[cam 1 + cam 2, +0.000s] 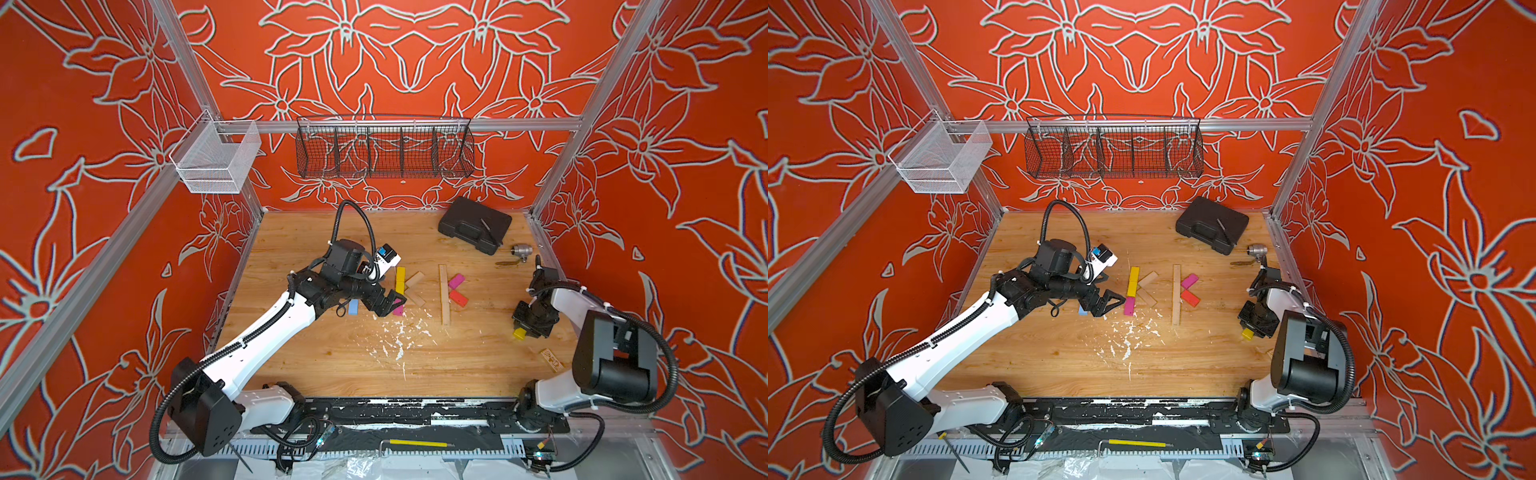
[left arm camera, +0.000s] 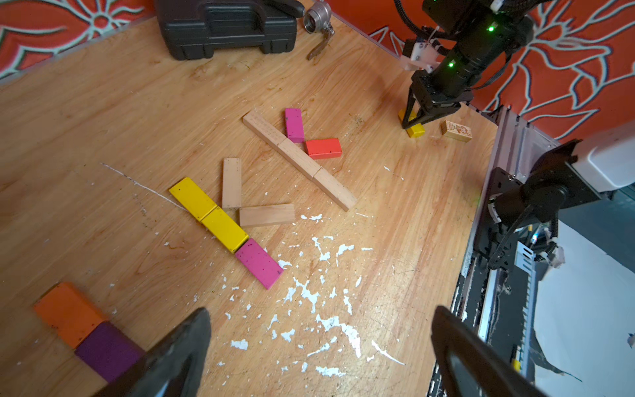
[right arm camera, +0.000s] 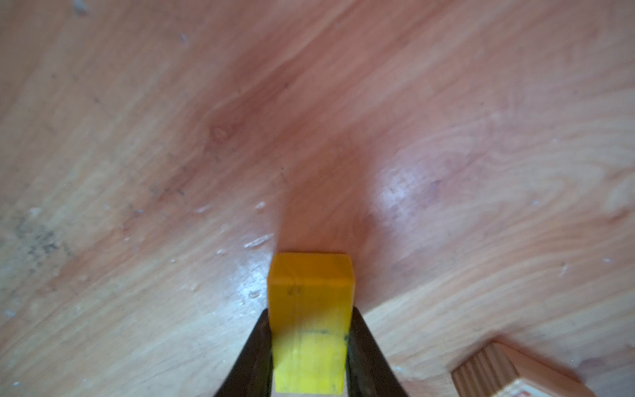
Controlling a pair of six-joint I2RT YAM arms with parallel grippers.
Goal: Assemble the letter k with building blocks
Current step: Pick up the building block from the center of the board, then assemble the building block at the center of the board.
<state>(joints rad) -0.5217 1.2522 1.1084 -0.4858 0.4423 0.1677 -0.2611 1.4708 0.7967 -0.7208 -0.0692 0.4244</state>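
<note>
My right gripper (image 3: 310, 311) is shut on a yellow block (image 3: 309, 285), low over the table's right side (image 1: 518, 333). On the table lie two k shapes. One has a stem of two yellow blocks (image 1: 400, 279) and a magenta one (image 2: 259, 263), with two plain wood arms (image 1: 414, 289). The other has a plain wood stem (image 1: 444, 295) with a magenta (image 1: 456, 281) and a red (image 1: 458, 298) arm. My left gripper (image 2: 321, 312) hangs open and empty by the magenta stem block (image 1: 388, 305). Loose blocks: light blue (image 1: 353, 306), orange (image 2: 68, 312), purple (image 2: 106, 350), printed (image 1: 551, 360).
A big black case (image 1: 473, 224) lies at the back right, with a small silver fitting (image 1: 521, 251) in front of it. White paint flecks (image 1: 399, 336) mark the wood near the shapes. A wire basket (image 1: 384, 149) hangs on the back wall.
</note>
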